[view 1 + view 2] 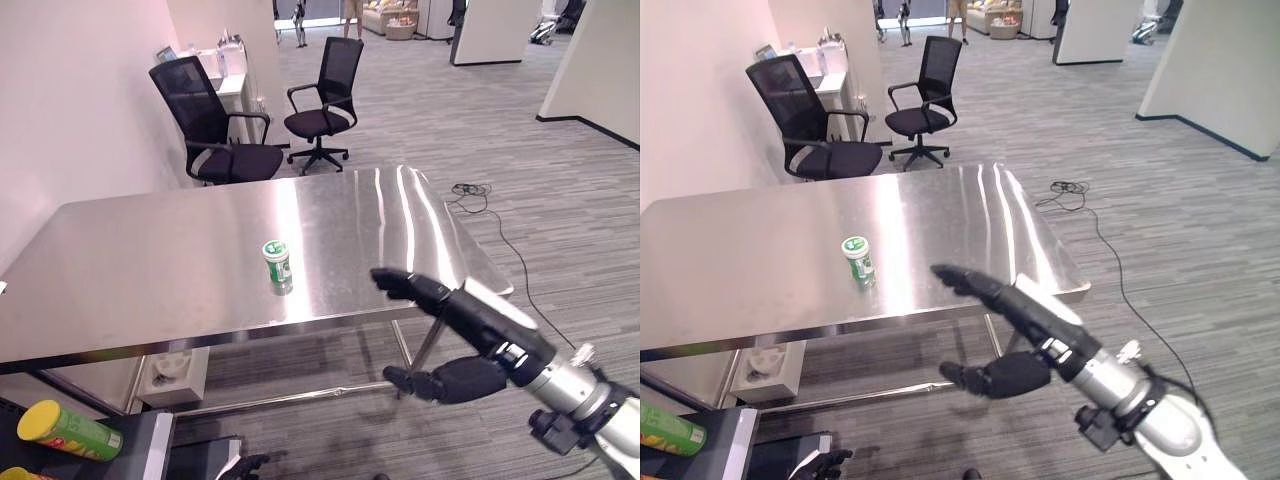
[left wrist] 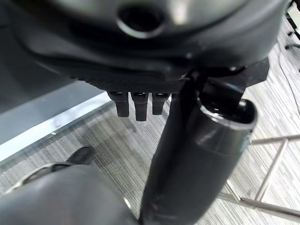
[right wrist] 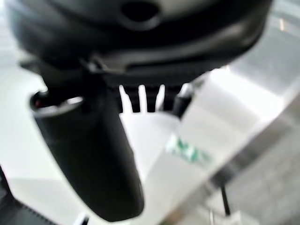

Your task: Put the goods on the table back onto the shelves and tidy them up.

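Across the room runs a grey striped carpet floor (image 1: 560, 190), reaching back to white walls and a pale partition (image 1: 590, 60) at the far right. On it stands the large rectangular stainless-steel table (image 1: 150, 260), its polished top catching bright streaks of light near the far right corner; its thin metal legs and lower crossbar show beneath the near edge. Beyond the table's far side are two black mesh-backed office chairs (image 1: 215, 125) on castors, one just beside the table's far edge, the other (image 1: 325, 100) further back on the carpet. A white cabinet (image 1: 235, 85) with small items on top stands against the left wall behind the nearer chair.

Past the table's near right corner hangs the right robot hand (image 1: 455, 325), dark, with its fingers stretched out straight toward the table and its thumb held apart below them; it grips nothing and is off the tabletop. The left robot hand (image 2: 140, 105) shows in its wrist view over the carpet, fingers extended straight and holding nothing.

At the lower left, below the table's near edge, a green cylindrical snack canister with a yellow lid (image 1: 65, 428) lies tilted on a dark shelf.

Near the middle of the tabletop, closer to the near edge, a small green-and-white round bottle (image 1: 277, 264) stands upright, well apart from both hands.
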